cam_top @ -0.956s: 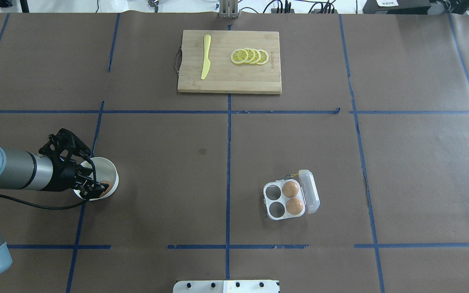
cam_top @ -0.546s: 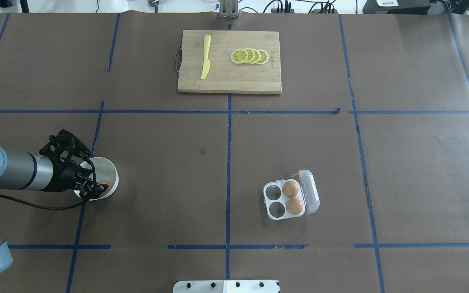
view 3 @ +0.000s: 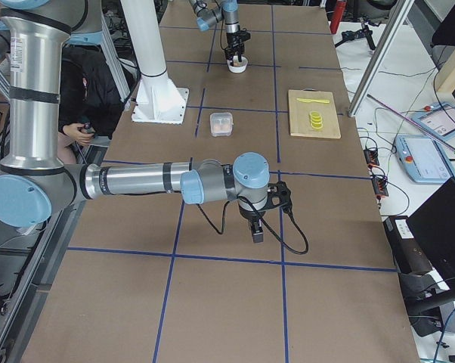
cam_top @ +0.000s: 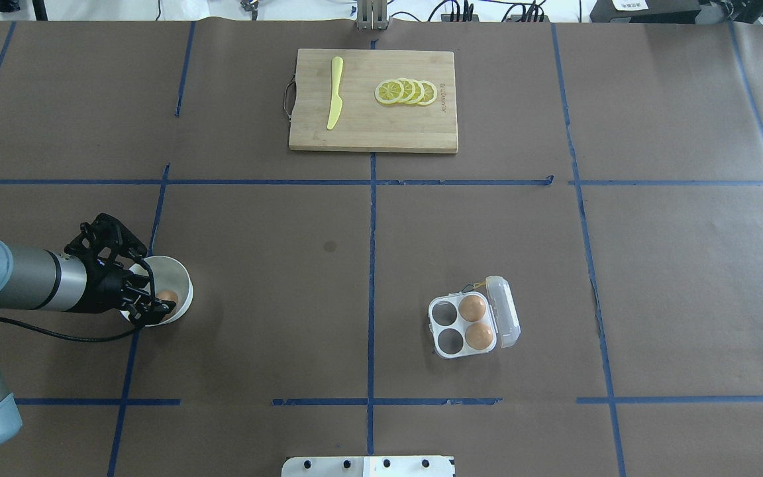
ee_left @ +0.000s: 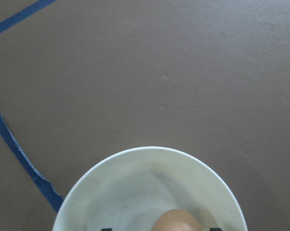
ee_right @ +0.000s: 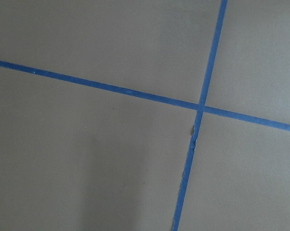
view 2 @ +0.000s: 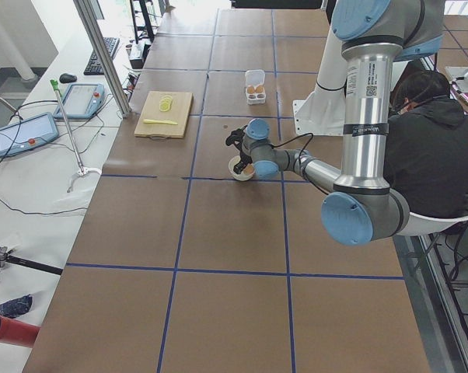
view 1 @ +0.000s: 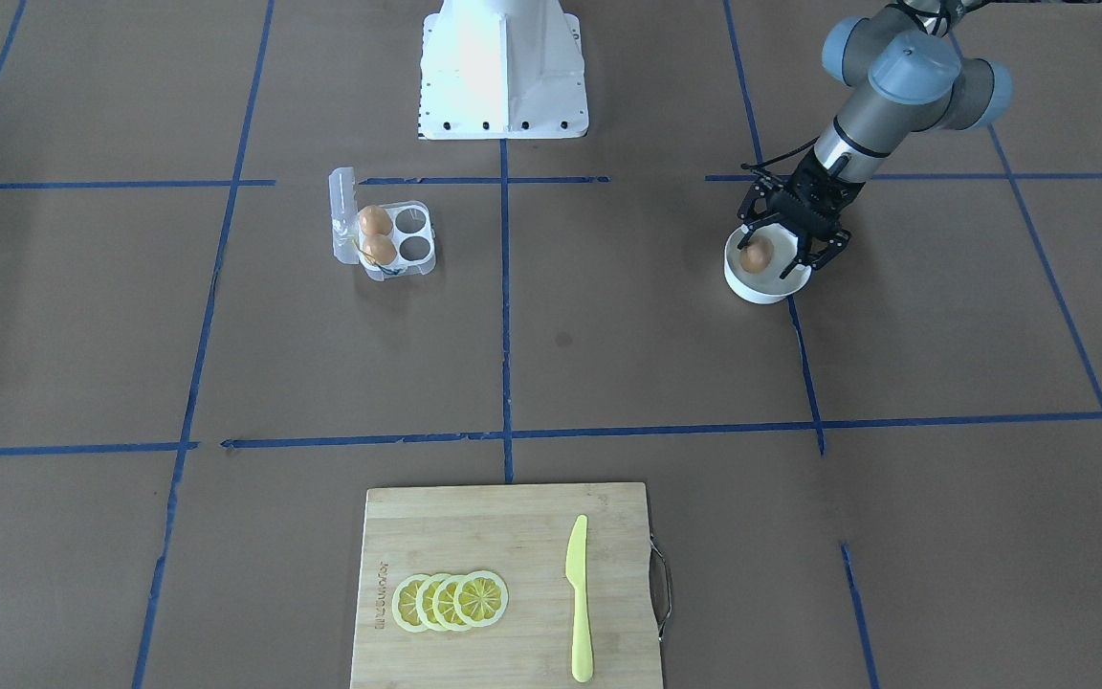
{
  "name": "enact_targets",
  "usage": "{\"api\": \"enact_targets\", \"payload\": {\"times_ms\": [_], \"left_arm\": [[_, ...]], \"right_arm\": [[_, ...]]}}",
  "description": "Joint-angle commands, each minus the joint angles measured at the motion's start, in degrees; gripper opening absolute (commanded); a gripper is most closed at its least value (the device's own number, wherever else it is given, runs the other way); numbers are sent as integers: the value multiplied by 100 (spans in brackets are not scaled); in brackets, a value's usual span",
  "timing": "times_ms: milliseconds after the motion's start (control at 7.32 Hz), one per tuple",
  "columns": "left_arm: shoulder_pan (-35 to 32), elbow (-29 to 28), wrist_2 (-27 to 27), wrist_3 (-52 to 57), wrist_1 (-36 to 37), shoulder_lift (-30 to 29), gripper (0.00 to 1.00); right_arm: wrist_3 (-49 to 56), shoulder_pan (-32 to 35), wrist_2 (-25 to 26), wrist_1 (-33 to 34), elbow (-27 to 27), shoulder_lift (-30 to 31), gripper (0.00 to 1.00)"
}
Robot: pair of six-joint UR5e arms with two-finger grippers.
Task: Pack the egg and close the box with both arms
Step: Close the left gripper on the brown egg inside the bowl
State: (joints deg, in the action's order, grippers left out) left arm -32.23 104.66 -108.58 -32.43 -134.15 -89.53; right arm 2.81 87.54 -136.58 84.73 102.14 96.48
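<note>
The egg, smooth, oval & orange-brown, lay inside a round white bowl on the robot's left side of the table, well apart from the box. The left gripper, black w/ thin claw-like fingers, reached down into the bowl. Its jaws were spread, one finger each side of the egg. In the wrist view both tips sat out wide w/ gaps to the egg, so not pinching it. The box was small, clear, shiny plastic w/ 4 round cells. Its see-through lid was open, tipped up on the side away from the bowl. 2 more brown eggs sat in the 2 cells next to the lid; the other 2 cells were empty. The right gripper hung over brown paper & blue tape lines, well apart from box & bowl; can't tell if its jaws were spread or pressed together. At the far edge lay a flat wood board w/ a yellow plastic knife & thin round lemon slices.
</note>
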Motion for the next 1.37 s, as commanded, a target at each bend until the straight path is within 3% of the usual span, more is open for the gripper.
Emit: {"api": "enact_targets", "payload": {"times_ms": [0, 273, 546, 1093, 1229], "left_arm": [[-2, -24, 4, 0, -6, -4, 75], [-2, -25, 4, -9, -6, -4, 74], [7, -68, 4, -9, -6, 5, 68], [7, -121, 4, -26, -6, 5, 69], [-2, -113, 4, -26, -6, 5, 60]], "right_arm": [[0, 0, 0, 8, -10, -6, 100], [0, 0, 0, 0, -10, -6, 100], [0, 0, 0, 0, -10, -7, 100], [0, 0, 0, 0, -1, 2, 100], [-9, 0, 0, 0, -1, 2, 100]]}}
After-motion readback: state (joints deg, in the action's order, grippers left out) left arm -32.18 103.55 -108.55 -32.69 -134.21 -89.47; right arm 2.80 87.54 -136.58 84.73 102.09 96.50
